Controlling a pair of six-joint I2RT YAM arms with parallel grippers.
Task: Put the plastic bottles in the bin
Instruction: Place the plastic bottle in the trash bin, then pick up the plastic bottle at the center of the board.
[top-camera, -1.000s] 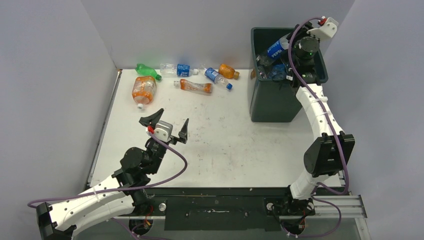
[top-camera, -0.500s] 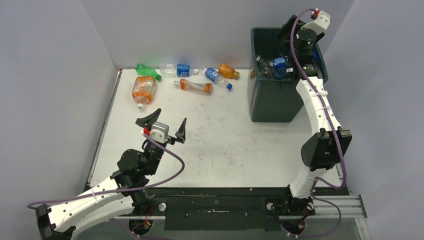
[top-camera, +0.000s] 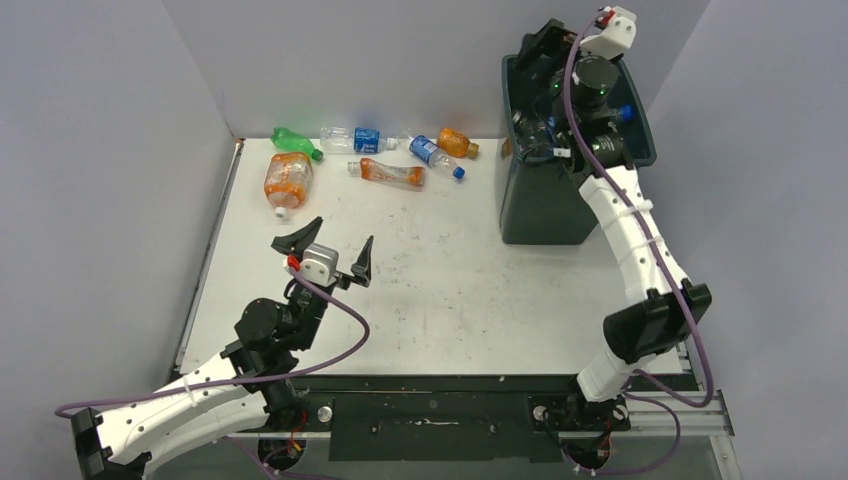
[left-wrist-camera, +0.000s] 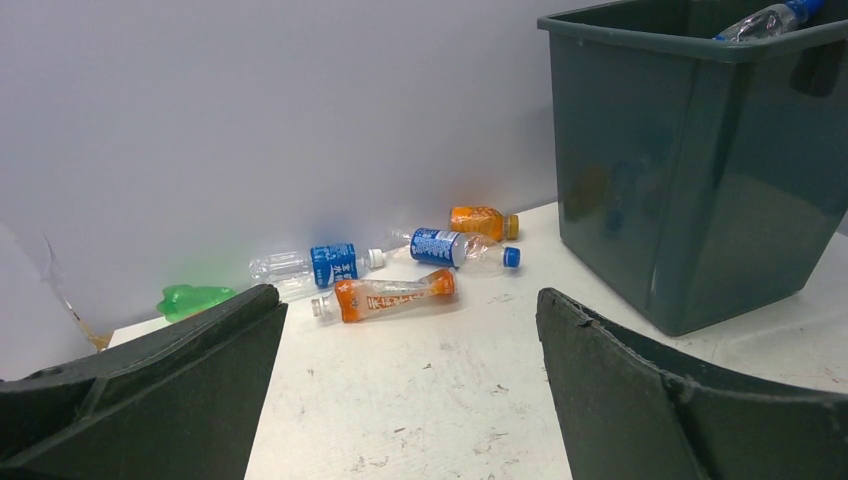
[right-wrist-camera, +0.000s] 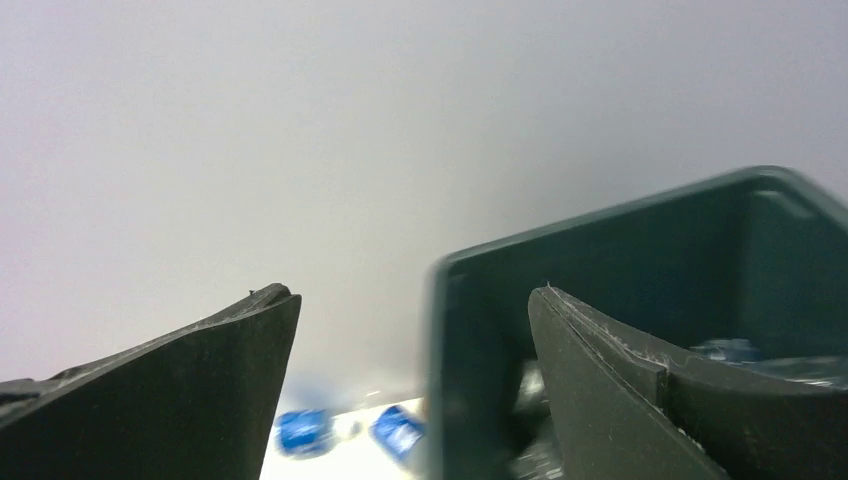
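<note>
Over the last second the right gripper (top-camera: 548, 55) has risen from inside the bin's (top-camera: 540, 210) mouth to above its far rim. Its fingers have gone from pinching a blue-labelled bottle to standing spread with nothing between them, as the right wrist view confirms. That bottle now appears to lie among the clear bottles in the bin (top-camera: 538, 130). The left gripper (top-camera: 342, 235) has barely shifted. It hovers wide apart and empty above the middle-left of the table (top-camera: 450, 290), facing the far edge. Six bottles are left there, all lying down to the left of the bin, which stands at the far right corner: a green bottle (top-camera: 290, 139), a fat orange bottle (top-camera: 287, 176), a clear blue-labelled bottle (top-camera: 352, 138), a slim orange bottle (top-camera: 392, 172), a blue-capped bottle (top-camera: 436, 152) and a small orange bottle (top-camera: 457, 142). The drop looks finished, so the right arm should pull straight up and clear of the flared rim before swinging left, or it may catch the bin. The small orange and blue-capped bottles lie close together, so the fingers should straddle one body crosswise and avoid nudging its neighbour.
</note>
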